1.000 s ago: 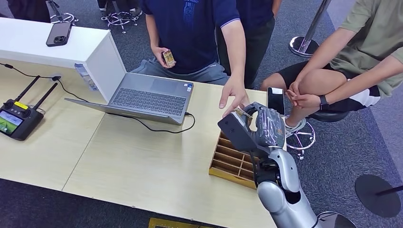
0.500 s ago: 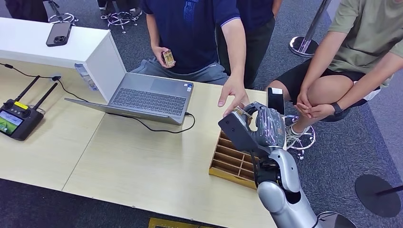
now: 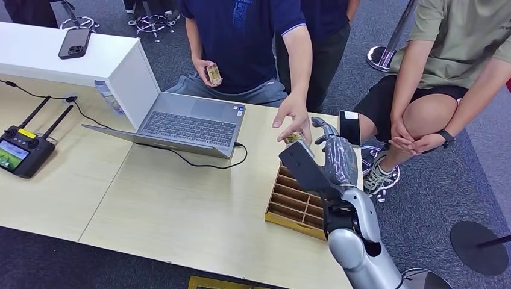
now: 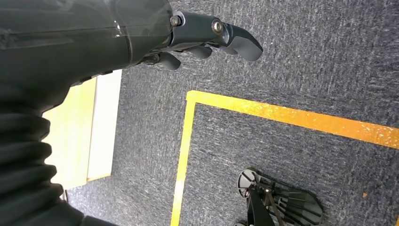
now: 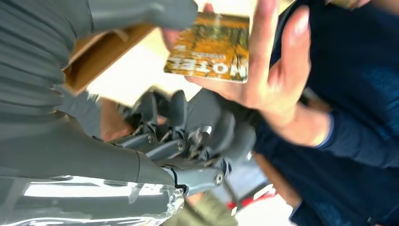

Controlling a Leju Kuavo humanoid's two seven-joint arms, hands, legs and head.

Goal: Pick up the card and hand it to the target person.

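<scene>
Card passing from your right hand (image 3: 333, 158) to a person's hand (image 3: 293, 117).

The card (image 5: 209, 46) sits just beyond your fingertips, long side across; the person's fingers pinch it, and your thumb seems barely touching, though blur hides this. The wooden tray (image 3: 292, 205) below shows only empty slots. Your left hand (image 4: 207, 37) hangs slack, holding nothing.

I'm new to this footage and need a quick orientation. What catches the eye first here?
The handover: a person's hand in a navy sleeve closes on the orange printed card just above the robot's grey right hand, whose fingers have spread apart. Below them a wooden slotted tray sits at the pale table's right edge; an open silver laptop lies further left.
</scene>
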